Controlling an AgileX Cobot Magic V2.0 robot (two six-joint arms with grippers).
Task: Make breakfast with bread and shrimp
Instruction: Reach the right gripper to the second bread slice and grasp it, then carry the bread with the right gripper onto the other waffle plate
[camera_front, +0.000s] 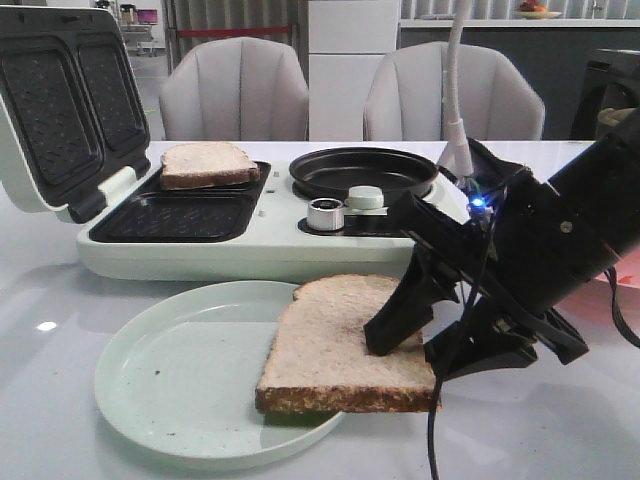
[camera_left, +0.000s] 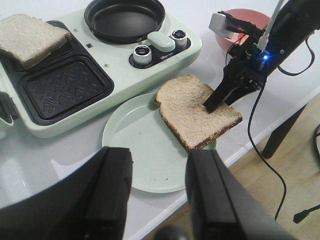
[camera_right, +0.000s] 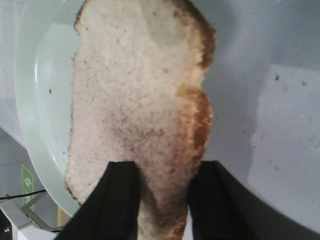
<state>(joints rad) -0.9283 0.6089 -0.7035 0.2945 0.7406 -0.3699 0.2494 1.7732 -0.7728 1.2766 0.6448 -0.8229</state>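
One slice of bread (camera_front: 330, 340) (camera_left: 192, 107) (camera_right: 135, 90) lies over the right rim of a pale green plate (camera_front: 180, 380) (camera_left: 145, 150) (camera_right: 35, 100). My right gripper (camera_front: 415, 355) (camera_left: 212, 106) (camera_right: 162, 170) is part open and closing on that slice's right edge, one finger on top and one beneath. The other slice of bread (camera_front: 207, 163) (camera_left: 27, 37) rests in the far grill tray of the breakfast maker. My left gripper (camera_left: 159, 157) hangs part open and empty, high up to the left of the plate. The shrimp is out of view.
The mint breakfast maker (camera_front: 250, 255) stands behind the plate with its lid (camera_front: 60, 100) raised. It has an empty grill tray (camera_front: 180, 215), a round black pan (camera_front: 362, 170) and silver knobs (camera_front: 325, 213). A pink bowl (camera_left: 245, 25) sits at the right. The table edge (camera_left: 260, 137) is close.
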